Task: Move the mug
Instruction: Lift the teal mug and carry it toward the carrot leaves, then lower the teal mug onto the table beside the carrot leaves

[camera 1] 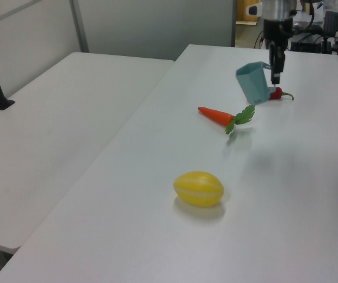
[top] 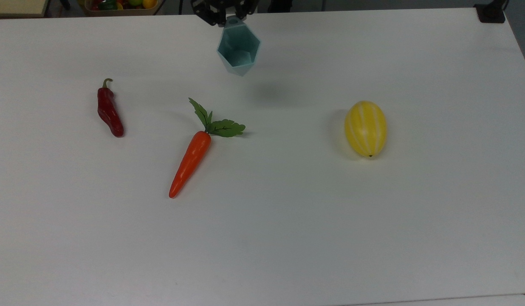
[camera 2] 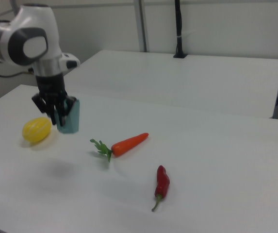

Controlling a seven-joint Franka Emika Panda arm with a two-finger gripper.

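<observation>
Mug (top: pixel 238 47): hanging clear of the table (top: pixel 288 212), gripper (top: pixel 228 18) pinching its handle between the jaws.

You're looking at a robotics lab: plain white table (top: pixel 288 238), a second one alongside (camera 1: pixel 56 130), bare partition walls (camera 2: pixel 216 24), toy carrot (top: pixel 190 159) and chili (top: pixel 109 112).

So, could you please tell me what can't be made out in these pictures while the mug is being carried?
- Gripper: the top view's upper edge cuts off most of it.
- Chili: in the left view the mug hides most of it.
- Bin of produce: cut off by the top view's upper edge; contents too small to identify.
</observation>
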